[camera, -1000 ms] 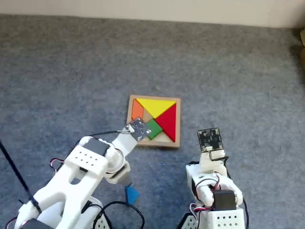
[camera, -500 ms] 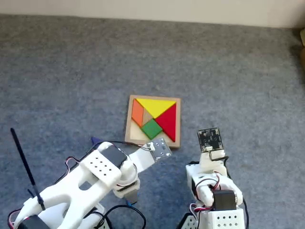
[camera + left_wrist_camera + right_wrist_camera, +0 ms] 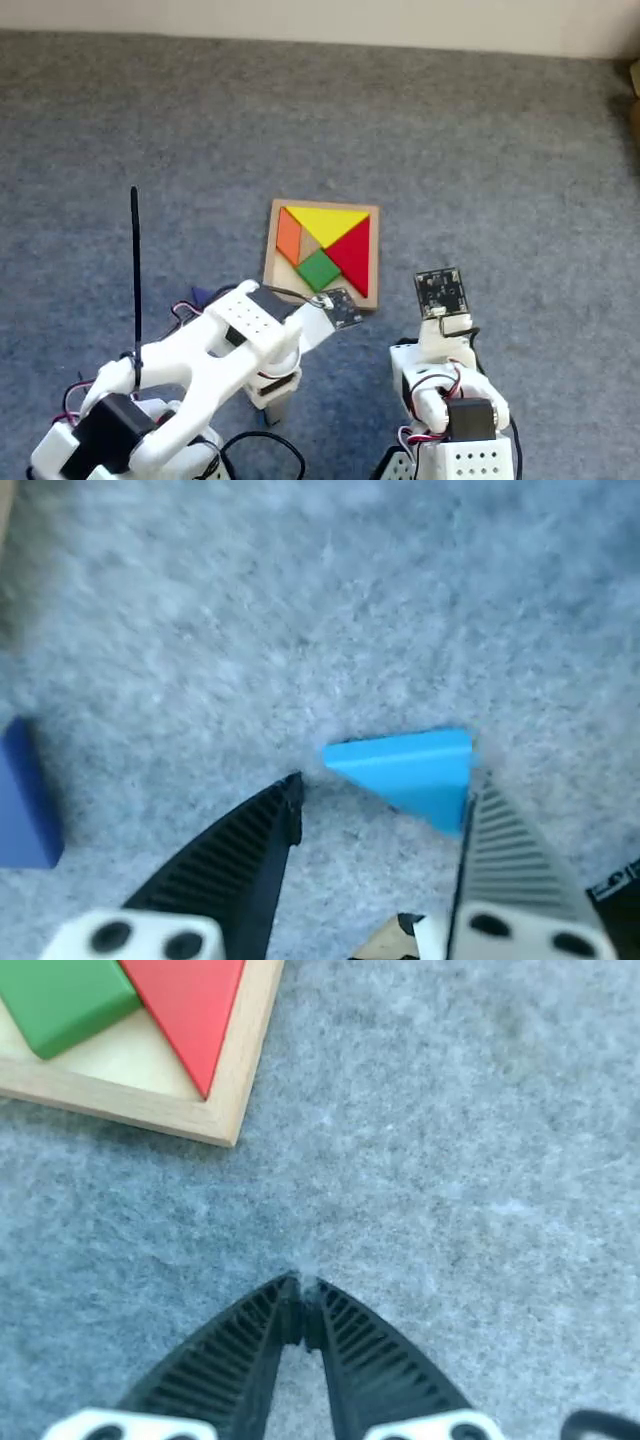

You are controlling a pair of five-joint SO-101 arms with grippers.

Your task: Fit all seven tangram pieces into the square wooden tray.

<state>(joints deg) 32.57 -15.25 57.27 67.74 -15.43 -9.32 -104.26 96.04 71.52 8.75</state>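
Our left end effector (image 3: 385,805) gaped beside a blue triangle (image 3: 408,770). Our right end effector (image 3: 302,1310), tray (image 3: 375,250) at ten o'clock, was together.

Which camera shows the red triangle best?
The high view: the red triangle lies whole in the tray, beside the yellow triangle and green square. The right wrist view catches one pointed end of it. The left wrist view looks at carpet and a light blue triangle.

White plastic shells on both! The left arm (image 3: 220,350) shows rows of small holes, with black and red cables looping behind the left gripper (image 3: 385,785). The right arm (image 3: 450,405) carries a dark circuit board (image 3: 440,290) behind the ribbed black right gripper (image 3: 302,1295).
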